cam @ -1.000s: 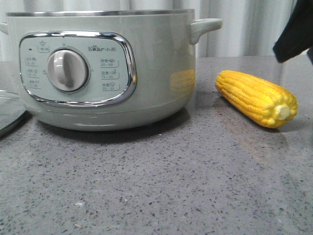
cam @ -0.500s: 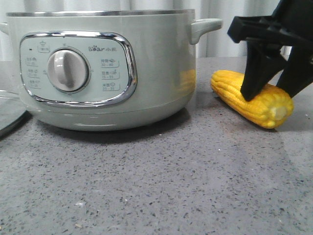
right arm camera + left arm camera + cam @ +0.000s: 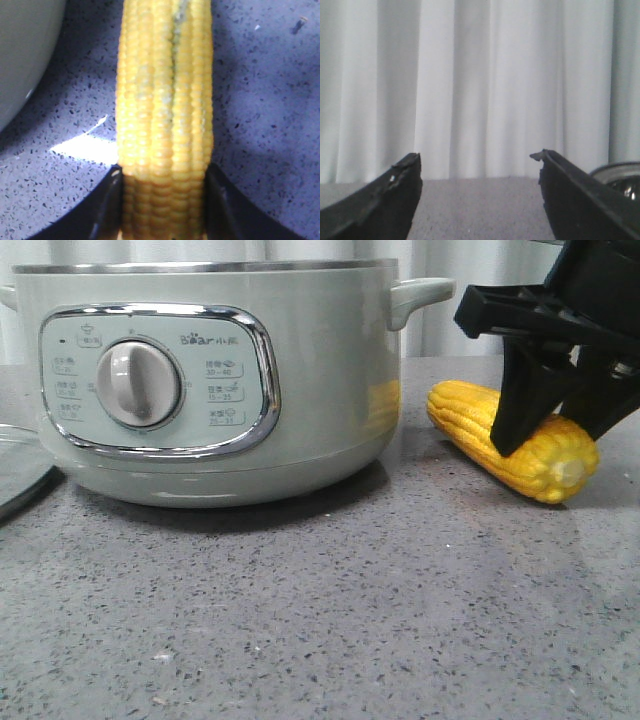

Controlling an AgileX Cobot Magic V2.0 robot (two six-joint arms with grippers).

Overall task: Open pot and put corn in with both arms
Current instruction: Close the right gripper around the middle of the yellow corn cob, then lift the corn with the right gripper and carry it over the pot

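The pale green pot (image 3: 320,370) stands at the left of the table with no lid on its steel rim. The yellow corn (image 3: 470,420) lies on the table to the right of the pot. My right gripper (image 3: 556,440) comes down over the corn's near half, one finger on each side. In the right wrist view the fingers (image 3: 107,205) press against both sides of the corn (image 3: 165,100), close to its stub end. My left gripper (image 3: 480,165) is open and empty, facing the curtain; it is out of the front view.
A glass lid (image 3: 15,475) lies flat on the table left of the pot; its rim also shows in the left wrist view (image 3: 620,175). The pot's wall (image 3: 22,55) is close beside the corn. A white curtain hangs behind the table.
My right gripper came down from the upper right onto the corn and closed on it. The corn has shifted slightly to the left.
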